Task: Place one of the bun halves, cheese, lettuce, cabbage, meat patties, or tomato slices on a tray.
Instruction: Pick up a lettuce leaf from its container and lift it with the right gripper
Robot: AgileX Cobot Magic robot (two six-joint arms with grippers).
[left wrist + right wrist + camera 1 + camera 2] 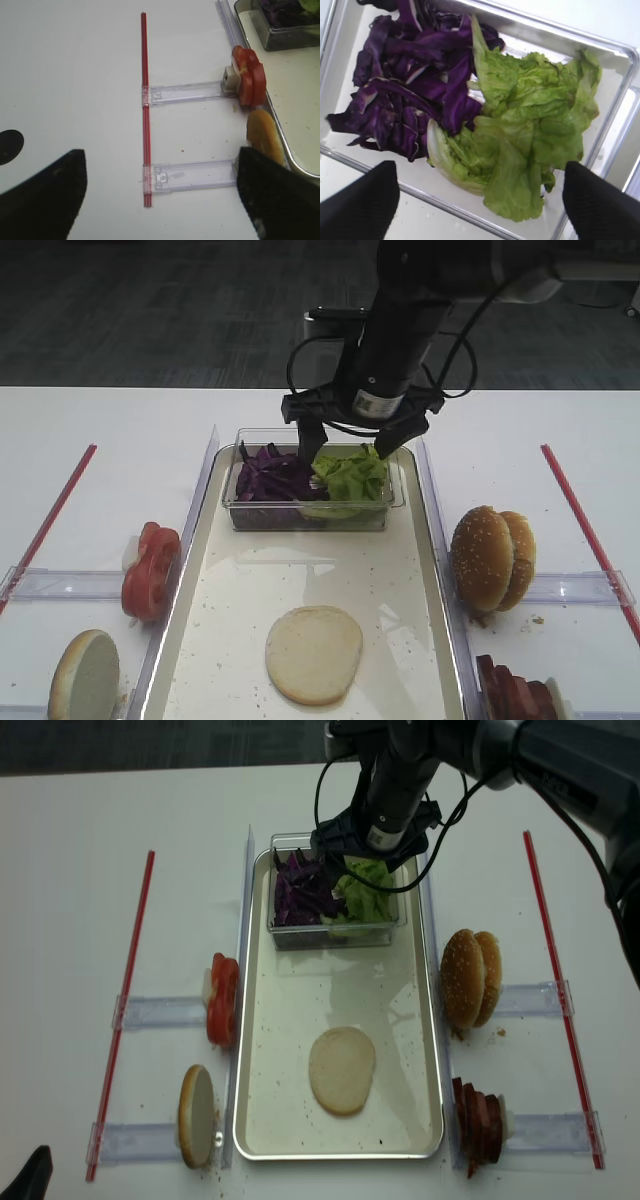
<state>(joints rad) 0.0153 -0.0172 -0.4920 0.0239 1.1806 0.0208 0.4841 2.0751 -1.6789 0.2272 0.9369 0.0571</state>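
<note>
My right gripper [347,453] [480,205] hangs open over the light-green lettuce [350,478] [530,125], one finger on each side, holding nothing. Purple cabbage [272,478] [410,90] lies left of the lettuce in the same clear tub [310,515]. One bun half [313,653] lies cut face up on the tray [441,570]. Tomato slices [150,570] [248,75] and another bun half [85,675] stand left of the tray. Two bun halves [492,558] and meat patties [515,690] stand to its right. My left gripper [160,200] is open and empty over the left table. No cheese is in view.
The tub stands at the tray's far end. Red strips [50,515] [585,530] run along both sides, joined to clear plastic holders [190,92] that carry the food rows. The tray floor [300,570] between tub and bun half is bare.
</note>
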